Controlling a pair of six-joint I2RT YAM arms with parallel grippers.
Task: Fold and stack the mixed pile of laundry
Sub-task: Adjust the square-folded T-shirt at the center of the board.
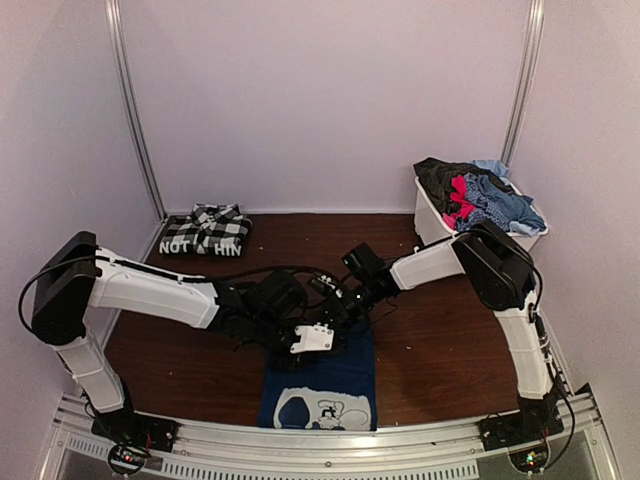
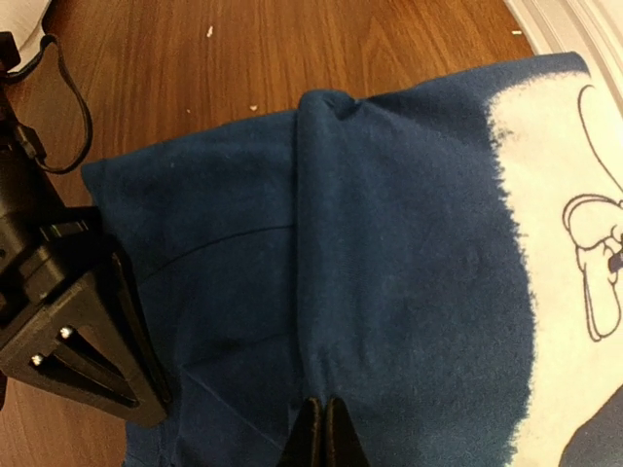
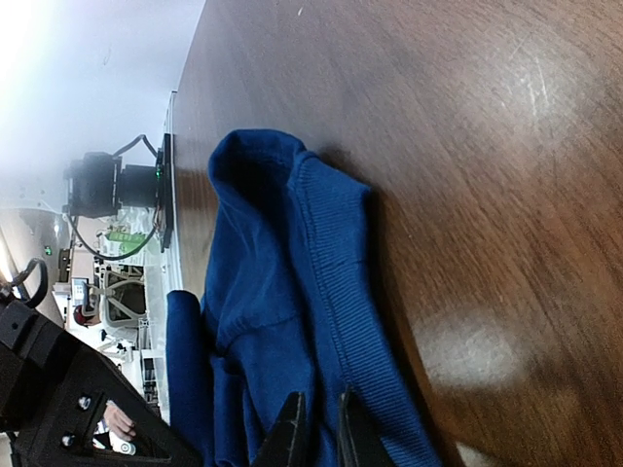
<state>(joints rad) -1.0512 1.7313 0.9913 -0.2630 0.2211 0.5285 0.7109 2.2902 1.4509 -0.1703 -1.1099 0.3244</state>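
Observation:
A navy blue shirt [image 1: 322, 385] with a white cartoon print lies flat near the table's front edge. My left gripper [image 1: 325, 340] sits at its far edge, shut on a raised ridge of the navy cloth [image 2: 389, 253], with the tips [image 2: 326, 433] pressed together. My right gripper [image 1: 338, 310] meets it from the right, and its narrow jaws [image 3: 323, 423] pinch the ribbed edge of the shirt [image 3: 292, 292]. The rest of the mixed laundry pile [image 1: 478, 192] fills the bin at back right. A folded black-and-white checked shirt [image 1: 205, 232] lies at back left.
The white plastic bin [image 1: 432, 222] stands against the right wall. The left gripper's black body [image 3: 68, 389] shows close by in the right wrist view, and the right gripper's body [image 2: 68, 331] in the left wrist view. A metal rail [image 1: 320, 440] runs along the table's front edge.

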